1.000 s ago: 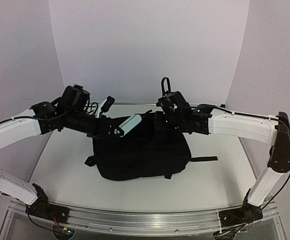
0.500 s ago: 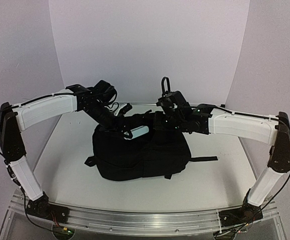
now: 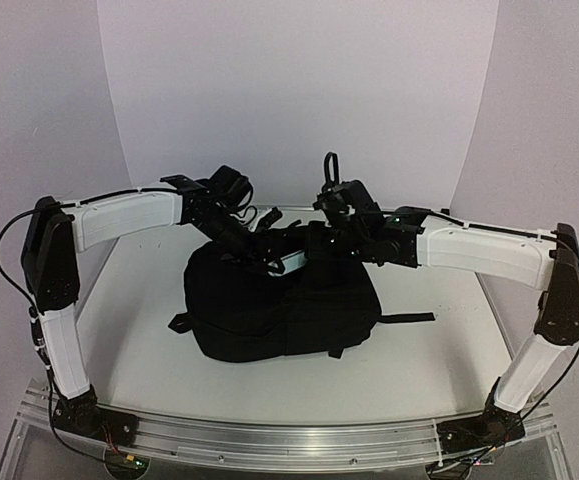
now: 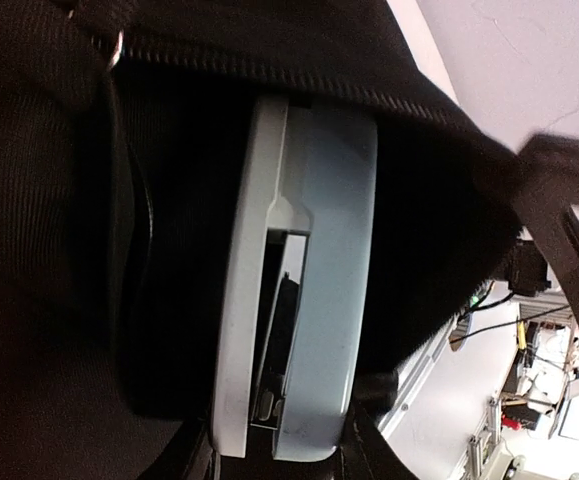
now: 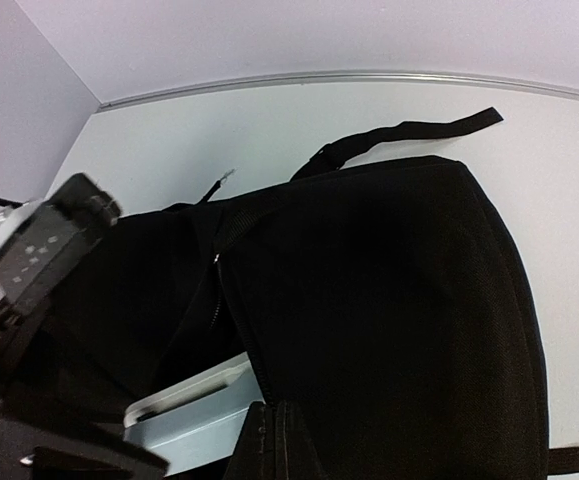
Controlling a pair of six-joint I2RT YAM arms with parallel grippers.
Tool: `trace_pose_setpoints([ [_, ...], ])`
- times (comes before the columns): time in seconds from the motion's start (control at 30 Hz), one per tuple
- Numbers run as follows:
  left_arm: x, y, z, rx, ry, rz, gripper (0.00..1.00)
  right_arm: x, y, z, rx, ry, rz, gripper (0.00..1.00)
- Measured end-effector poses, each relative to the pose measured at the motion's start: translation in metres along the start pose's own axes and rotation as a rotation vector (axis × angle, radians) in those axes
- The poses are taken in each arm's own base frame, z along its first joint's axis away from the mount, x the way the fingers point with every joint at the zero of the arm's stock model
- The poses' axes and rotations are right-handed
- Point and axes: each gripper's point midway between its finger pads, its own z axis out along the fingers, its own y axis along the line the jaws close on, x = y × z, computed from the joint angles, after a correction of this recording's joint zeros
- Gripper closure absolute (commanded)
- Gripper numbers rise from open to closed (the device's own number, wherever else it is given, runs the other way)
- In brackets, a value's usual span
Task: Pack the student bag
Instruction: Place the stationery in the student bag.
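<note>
The black student bag (image 3: 279, 312) lies on the white table with its zipped opening toward the back. My left gripper (image 3: 272, 262) is shut on a pale blue and white box-like case (image 3: 295, 261), which sits partly inside the bag's opening. In the left wrist view the case (image 4: 304, 270) fills the middle, with the left gripper (image 4: 279, 452) clamped on its near end and black fabric around it. My right gripper (image 3: 321, 240) is shut on the bag's zipper edge and holds it up. The right wrist view shows that right gripper (image 5: 287, 440), the bag (image 5: 389, 300) and the case (image 5: 194, 410).
A bag strap (image 3: 409, 318) trails right on the table, another (image 5: 409, 130) lies toward the back edge. The table's metal front rail (image 3: 269, 440) runs along the near side. Flat white walls (image 3: 299, 100) close the back. The left arm (image 5: 39, 250) crowds the opening.
My left arm has swung right and lowered, carrying the case from above the bag's left side into the opening. The right gripper has stayed on the zipper edge.
</note>
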Motion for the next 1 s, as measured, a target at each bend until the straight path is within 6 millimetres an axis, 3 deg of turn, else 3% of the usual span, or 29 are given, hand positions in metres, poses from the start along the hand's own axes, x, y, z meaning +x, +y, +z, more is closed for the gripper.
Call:
trace_pose_setpoints([
  [0.17,-0.025,0.008,0.022,0.01,-0.055,-0.006,0.9,-0.001,0.005,0.0,-0.025,0.002,0.006,1.0],
  [0.3,-0.047,0.011,0.034,0.031,-0.125,-0.01,0.83,-0.002,0.007,0.0,-0.039,0.0,0.017,1.0],
  [0.37,-0.054,0.011,0.039,0.044,-0.149,-0.021,0.75,-0.004,0.008,0.0,-0.045,-0.004,0.023,1.0],
  [0.5,-0.062,0.011,0.046,0.069,-0.174,-0.044,0.51,-0.005,0.009,0.0,-0.051,-0.009,0.029,1.0],
  [0.67,-0.06,0.01,0.044,0.079,-0.207,-0.048,0.31,-0.004,0.01,0.001,-0.056,-0.01,0.035,1.0],
  [0.77,-0.054,0.007,0.024,0.045,-0.242,-0.029,0.23,-0.004,0.011,0.001,-0.061,-0.011,0.037,1.0],
  [0.93,-0.05,-0.015,-0.052,0.003,-0.379,0.014,0.21,-0.002,0.016,0.001,-0.087,0.002,0.034,1.0],
  [0.97,-0.05,-0.017,-0.057,0.003,-0.387,0.016,0.2,-0.002,0.016,0.001,-0.09,0.004,0.033,1.0],
  [1.0,-0.051,-0.019,-0.081,-0.008,-0.434,0.018,0.2,-0.001,0.019,0.001,-0.107,0.012,0.029,1.0],
])
